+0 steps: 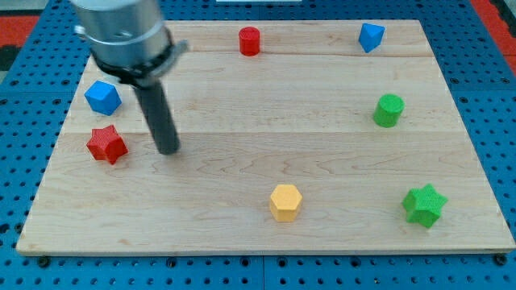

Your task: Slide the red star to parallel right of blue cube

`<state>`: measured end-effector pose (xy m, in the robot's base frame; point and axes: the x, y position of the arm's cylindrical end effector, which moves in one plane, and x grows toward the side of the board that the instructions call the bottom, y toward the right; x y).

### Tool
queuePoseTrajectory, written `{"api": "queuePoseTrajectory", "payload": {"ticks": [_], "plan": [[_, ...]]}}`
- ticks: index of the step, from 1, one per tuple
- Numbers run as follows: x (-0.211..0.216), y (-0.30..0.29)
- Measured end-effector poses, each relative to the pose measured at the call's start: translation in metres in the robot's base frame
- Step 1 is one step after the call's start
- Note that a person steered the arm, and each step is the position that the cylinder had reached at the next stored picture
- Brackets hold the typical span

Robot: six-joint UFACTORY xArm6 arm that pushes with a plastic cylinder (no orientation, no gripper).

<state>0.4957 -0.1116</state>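
Looks like a robotics lab bench: wooden board [266, 121] laid on blue perforated mounting plate [24, 48], hole grid visible on all edges of frame; metal arm mount [121, 32] upper left, small coloured test blocks scattered on board.

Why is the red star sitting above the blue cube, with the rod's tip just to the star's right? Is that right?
Not quite. The camera view shows the red star below the blue cube, toward the view's bottom, not above it. The rest holds: my tip is just to the star's right, a little apart from it.
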Motion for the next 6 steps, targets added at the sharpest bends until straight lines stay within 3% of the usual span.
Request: {"api": "queuePoseTrajectory", "payload": {"ticks": [1, 2, 3, 5, 6], "plan": [[0.057, -0.038], [0.032, -0.127], [-0.004, -0.143], [-0.065, 0.036], [-0.134, 0.069]]}}
